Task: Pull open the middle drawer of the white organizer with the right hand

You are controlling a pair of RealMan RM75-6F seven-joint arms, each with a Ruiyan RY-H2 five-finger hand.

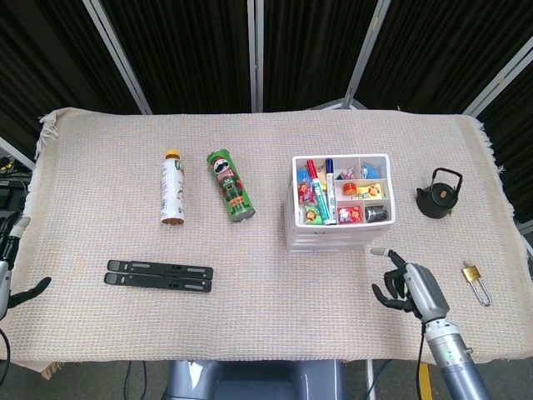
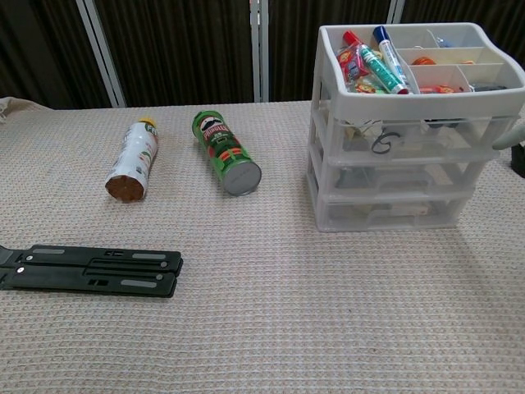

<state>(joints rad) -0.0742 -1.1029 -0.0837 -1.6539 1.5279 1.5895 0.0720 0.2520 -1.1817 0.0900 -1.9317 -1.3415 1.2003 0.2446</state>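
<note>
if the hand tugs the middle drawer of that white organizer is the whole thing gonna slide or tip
Probably it slides rather than tips. The white organizer looks like thin translucent plastic holding only small items, so likely light, and it sits loose on the woven cloth, which may add some grip. Its markers sit in the top tray, raising the weight slightly. The right hand is not touching it yet.
</note>
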